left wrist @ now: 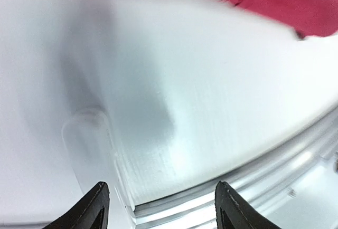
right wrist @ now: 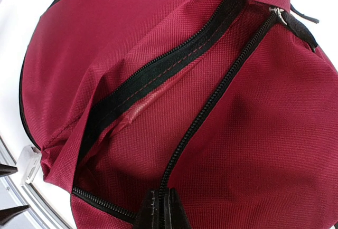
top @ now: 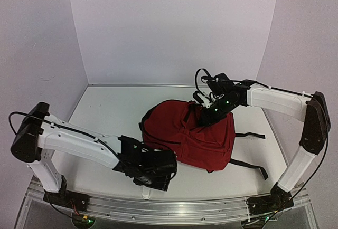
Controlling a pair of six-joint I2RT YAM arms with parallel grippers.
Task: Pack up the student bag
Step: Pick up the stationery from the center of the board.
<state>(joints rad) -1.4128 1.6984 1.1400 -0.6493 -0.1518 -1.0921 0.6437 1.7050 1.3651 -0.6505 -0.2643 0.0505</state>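
Note:
The student bag (top: 182, 136) is a dark red backpack lying flat in the middle of the table. My right gripper (top: 210, 114) rests on its far upper part. In the right wrist view the bag (right wrist: 253, 134) fills the frame, and the right gripper (right wrist: 161, 210) is shut on its black zipper (right wrist: 211, 102), whose line runs up from the closed jaws. My left gripper (top: 154, 179) is open and empty, low by the table's near edge in front of the bag. In the left wrist view the left gripper (left wrist: 162, 208) has bare table and part of a whitish, see-through object between its fingers, with the bag's edge (left wrist: 296, 2) at the top.
Black straps (top: 249, 167) trail from the bag to the right. A metal rail (top: 174, 203) runs along the table's near edge, with a small white tab (top: 145, 192) on it. White walls enclose the back and both sides.

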